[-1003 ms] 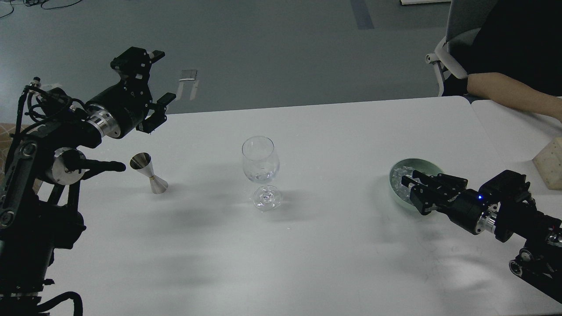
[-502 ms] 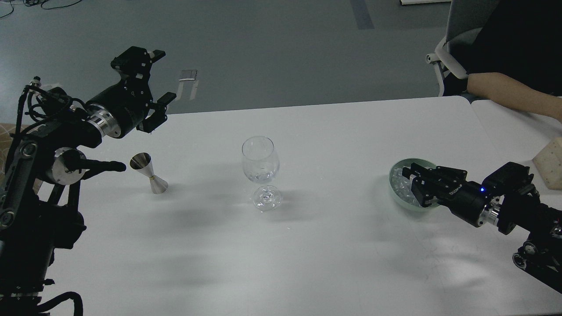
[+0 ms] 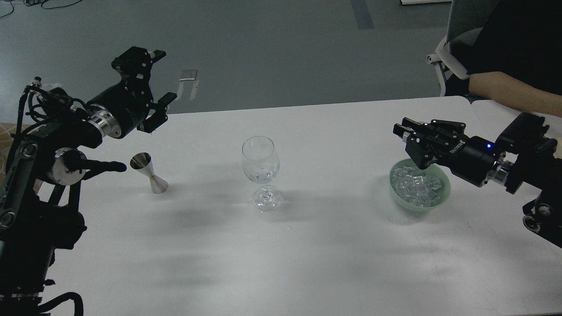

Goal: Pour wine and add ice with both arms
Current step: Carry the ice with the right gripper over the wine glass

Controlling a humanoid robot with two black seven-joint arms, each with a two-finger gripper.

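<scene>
The broad white table [image 3: 307, 245] fills the room's foreground under a grey floor [image 3: 272, 48], with a seated person's bare forearm [image 3: 513, 90] resting at its two o'clock corner. The black left gripper [image 3: 153, 83] hangs released and empty at ten o'clock above a small steel hourglass jigger [image 3: 149, 172], while the black right gripper [image 3: 406, 131] at three o'clock hovers over the pale green bowl [image 3: 444, 193]; it is clenched. The clear stemmed wine glass [image 3: 261, 164] stands unobstructed at centre, and the small clear ice cubes [image 3: 417, 186] lie heaped in the bowl.
</scene>
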